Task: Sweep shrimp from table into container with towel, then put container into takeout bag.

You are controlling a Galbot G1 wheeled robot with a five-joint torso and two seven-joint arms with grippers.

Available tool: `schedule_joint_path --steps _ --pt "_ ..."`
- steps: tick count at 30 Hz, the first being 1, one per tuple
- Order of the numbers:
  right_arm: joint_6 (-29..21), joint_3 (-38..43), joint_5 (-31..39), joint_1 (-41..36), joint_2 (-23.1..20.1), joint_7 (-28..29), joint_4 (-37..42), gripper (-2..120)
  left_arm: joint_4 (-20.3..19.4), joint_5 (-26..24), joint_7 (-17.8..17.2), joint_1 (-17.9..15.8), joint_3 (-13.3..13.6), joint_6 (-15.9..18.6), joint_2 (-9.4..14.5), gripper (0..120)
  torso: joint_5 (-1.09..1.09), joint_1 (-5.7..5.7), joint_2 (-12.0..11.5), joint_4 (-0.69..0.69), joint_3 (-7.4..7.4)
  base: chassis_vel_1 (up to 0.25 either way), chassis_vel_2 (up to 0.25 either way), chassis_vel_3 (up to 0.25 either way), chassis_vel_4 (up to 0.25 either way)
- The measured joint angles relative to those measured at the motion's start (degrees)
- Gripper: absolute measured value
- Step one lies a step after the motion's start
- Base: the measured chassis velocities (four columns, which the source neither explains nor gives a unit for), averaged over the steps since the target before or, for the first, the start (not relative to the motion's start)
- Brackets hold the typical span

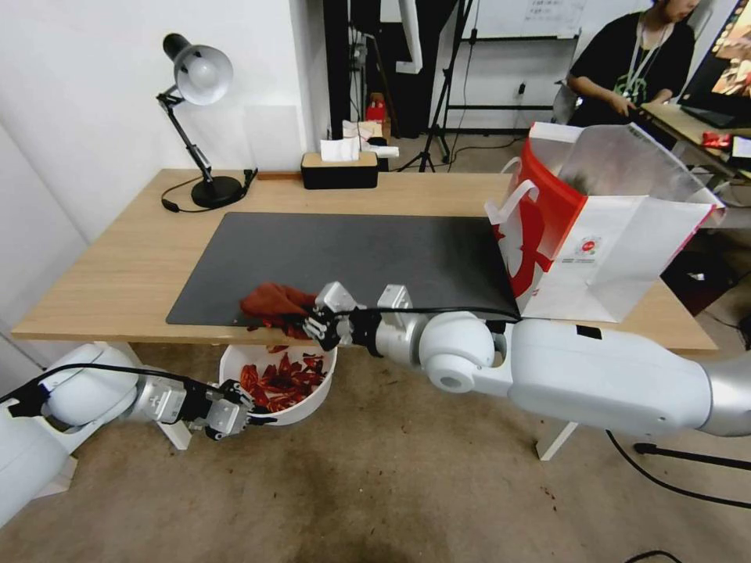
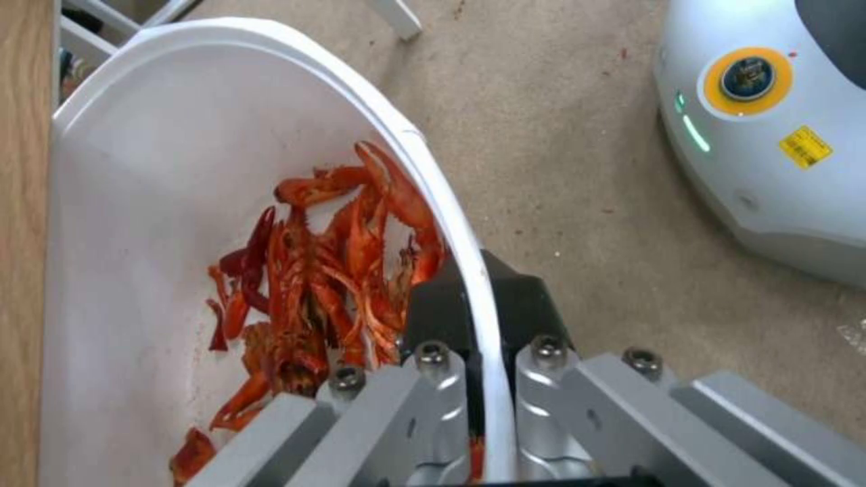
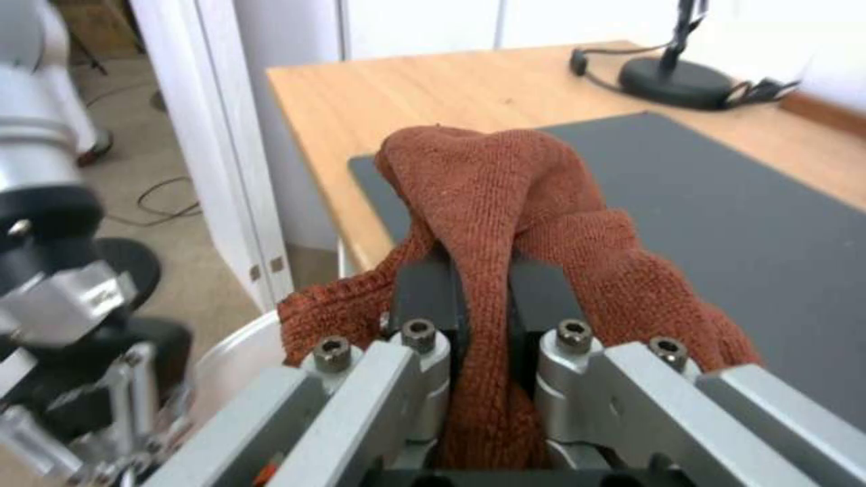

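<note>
1. Nearest the robot, the container (image 1: 309,407) is held below the front edge of the table (image 1: 102,289), clear of the floor. The left gripper (image 1: 235,417) is clamped on its rim, one finger inside the wall and one outside, as seen in the left wrist view.
2. A heap of shrimp (image 1: 280,381) lies in the bottom of the container, piled toward the gripped side. A light but lopsided load is judged likely, and the thin plastic rim may flex, so the bowl is best kept level.
3. Just above, at the table's front edge, the towel (image 1: 274,303) is pinched in the right gripper (image 1: 314,322), a fold of cloth pressed between the closed fingers. The cloth is soft and limp and drapes over the fingers; it is bunched, with no clear long axis, its free end pointing away from the gripper toward the left.
4. A few red bits (image 1: 275,349) are seen at the edge between towel and bowl; whether they are shrimp or cloth cannot be told.
5. Farther back, the dark mat (image 1: 352,250) lies bare.
6. At the far right of the table the takeout bag (image 1: 618,258) stands upright with its mouth open upward, handles (image 1: 516,199) hanging toward the mat. Its paper walls are judged light and easily knocked.
</note>
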Motion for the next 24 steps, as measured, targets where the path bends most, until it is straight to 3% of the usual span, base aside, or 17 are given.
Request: schedule_joint_path --steps 14,24 --pt "1.5 5.4 -2.5 -1.7 -3.7 -2.1 -6.6 5 -0.7 0.3 -0.1 1.3 0.0 0.2 0.3 0 0.01 0.00 0.0 -0.01 0.00 0.000 0.000 0.000 0.000" --pt "3.3 6.8 -4.0 -4.0 -3.8 -3.0 -13.5 5 -1.0 0.4 -0.1 1.7 0.0 0.4 0.3 0 0.01 0.00 0.0 0.00 0.00 0.000 0.000 0.000 0.000"
